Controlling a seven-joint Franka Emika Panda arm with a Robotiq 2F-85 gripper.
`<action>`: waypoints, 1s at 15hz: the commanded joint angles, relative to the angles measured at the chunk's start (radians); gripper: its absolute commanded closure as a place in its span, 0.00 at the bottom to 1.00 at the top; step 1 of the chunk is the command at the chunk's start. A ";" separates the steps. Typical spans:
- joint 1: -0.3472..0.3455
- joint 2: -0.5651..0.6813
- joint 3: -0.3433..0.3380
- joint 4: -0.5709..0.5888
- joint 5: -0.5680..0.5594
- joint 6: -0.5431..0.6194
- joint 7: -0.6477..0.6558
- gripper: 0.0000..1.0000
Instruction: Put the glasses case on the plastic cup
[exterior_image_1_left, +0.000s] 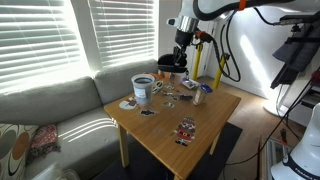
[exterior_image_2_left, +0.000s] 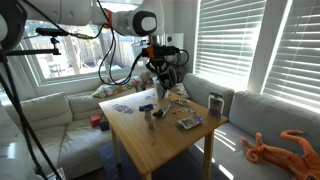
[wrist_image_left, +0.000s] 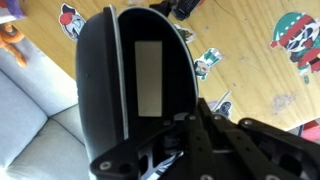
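Gripper (wrist_image_left: 190, 128): fills the bottom of the wrist view as dark metal links; its fingers are closed against the lower end of the glasses case, which it holds clear of the table.
Glasses case (wrist_image_left: 135, 90): black, rounded, seen close and nearly end-on in the wrist view, with a pale grey rectangular patch on its face. In an exterior view it hangs as a dark oval (exterior_image_1_left: 168, 62) just under the gripper (exterior_image_1_left: 180, 50), above the far end of the table.
Plastic cup: stands upright on the table (exterior_image_1_left: 195, 115) near the corner by the sofa, bluish-grey body with a pale rim (exterior_image_1_left: 143, 90); well apart from the case and lower than it. It also shows at the table's edge in an exterior view (exterior_image_2_left: 215, 103).
Clutter: small flat pictures and stickers lie on the wood around the cup and below the case (wrist_image_left: 295, 30); a red-and-black card (exterior_image_1_left: 185, 130) lies alone nearer the front edge of the table.
Sofa (exterior_image_1_left: 55, 105): pale, right beside the table, under window blinds (exterior_image_1_left: 60, 40).
Toy (exterior_image_2_left: 280, 148): orange, many-legged, lying on the sofa seat.
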 joint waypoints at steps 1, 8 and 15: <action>0.027 0.047 0.026 0.061 -0.013 0.067 -0.046 0.99; 0.091 0.240 0.105 0.335 -0.134 0.006 -0.186 0.99; 0.136 0.353 0.136 0.448 -0.298 -0.034 -0.411 0.99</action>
